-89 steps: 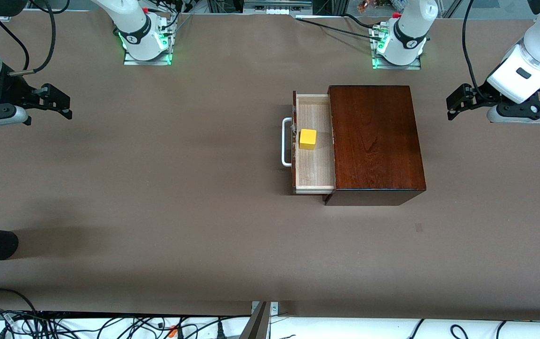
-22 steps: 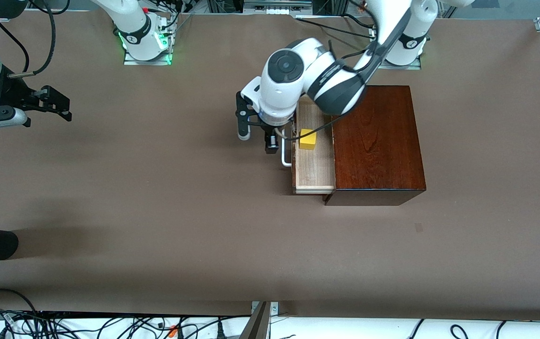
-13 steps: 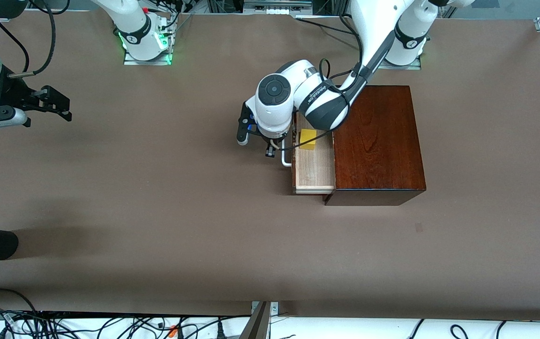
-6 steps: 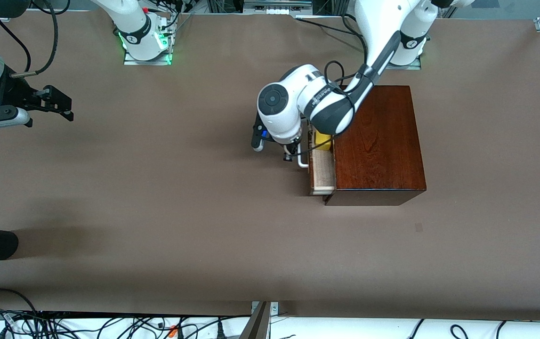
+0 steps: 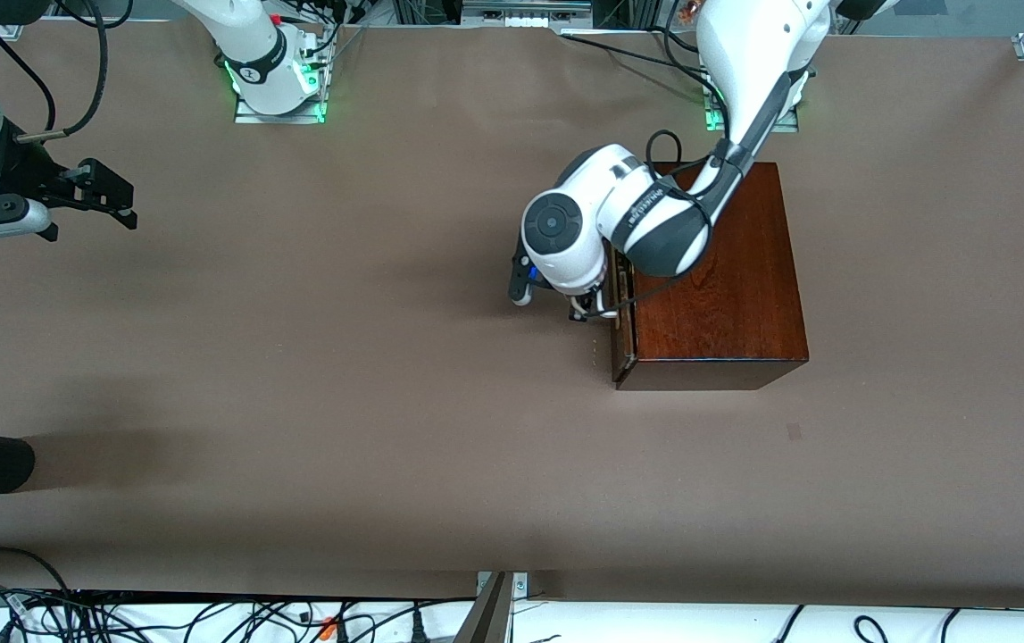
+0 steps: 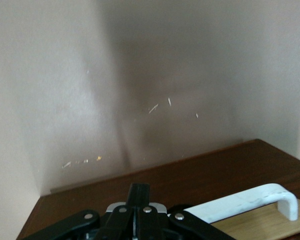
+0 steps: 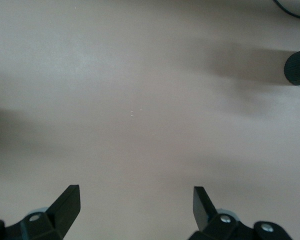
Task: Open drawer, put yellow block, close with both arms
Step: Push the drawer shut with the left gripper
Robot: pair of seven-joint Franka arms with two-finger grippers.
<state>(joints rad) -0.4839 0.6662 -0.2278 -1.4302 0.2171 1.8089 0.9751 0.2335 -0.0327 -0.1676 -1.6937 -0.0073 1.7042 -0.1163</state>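
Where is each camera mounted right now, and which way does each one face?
Front view: high across the table, facing both bases; left gripper at the drawer of the wooden box, right gripper waiting at the right arm's end.
Left wrist view: on the left wrist, facing the drawer front; shut fingers, white handle.
Right wrist view: on the right wrist, facing bare table; open fingers.
Shared: front and left wrist views both show the drawer.

My left gripper (image 5: 576,308) is sitting low, fingers pinched together; my right gripper (image 7: 136,206) is hovering spread wide, waiting.
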